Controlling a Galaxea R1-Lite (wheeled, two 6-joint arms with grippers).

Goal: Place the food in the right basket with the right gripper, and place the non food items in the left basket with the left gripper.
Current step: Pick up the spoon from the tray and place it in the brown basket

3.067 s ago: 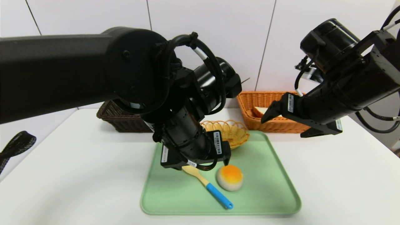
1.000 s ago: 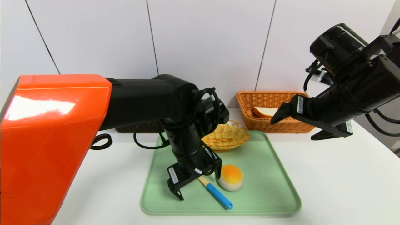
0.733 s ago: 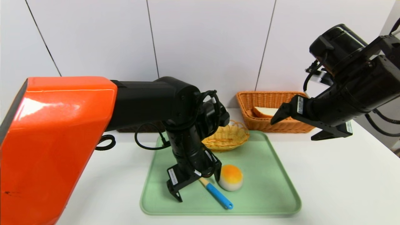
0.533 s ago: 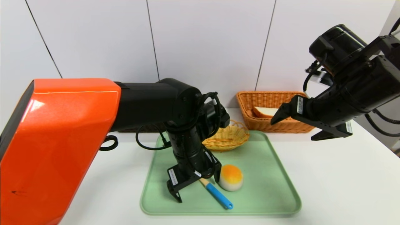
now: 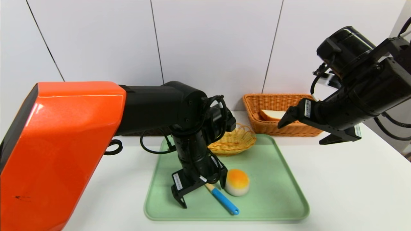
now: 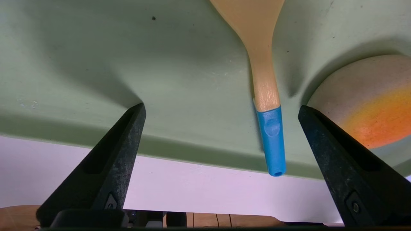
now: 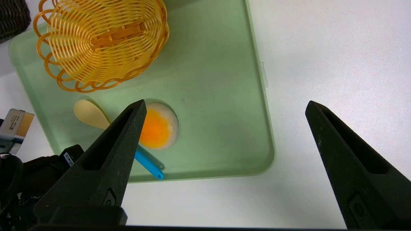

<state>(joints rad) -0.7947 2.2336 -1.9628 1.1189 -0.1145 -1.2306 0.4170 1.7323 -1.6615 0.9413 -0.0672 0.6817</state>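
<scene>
Where the left gripper (image 5: pixel 204 197) hangs: low over the tray, toward its near left corner, with its fingers spread wide apart and nothing clamped in them.
Spoon (image 6: pixel 273 141): lying on the tray between those open fingers as the left wrist view shows it, its blue handle pointing to the near edge and its pale wooden end toward the far left corner.
Bun (image 5: pixel 237 183): on the tray just right of the spoon, nearer the near edge than the far one, orange top up; one left fingertip is close beside it, and I cannot tell whether they touch.
Yellow basket (image 5: pixel 232 142): on the tray by its far edge, partly behind the left arm.
Tray (image 5: pixel 269 207): flat and green, on the white tabletop (image 5: pixel 346 179).
Right gripper (image 5: pixel 300 135): raised above the tabletop beyond the tray's right edge, in front of the orange basket, fingers wide apart and holding nothing.
Orange basket (image 5: pixel 282 129): at the tabletop's far edge, behind the tray's far right corner.
Bread (image 5: pixel 273 115): inside the orange basket.
Brown basket (image 7: pixel 13 19): behind the tray's far left corner, mostly hidden by the left arm in the head view.
</scene>
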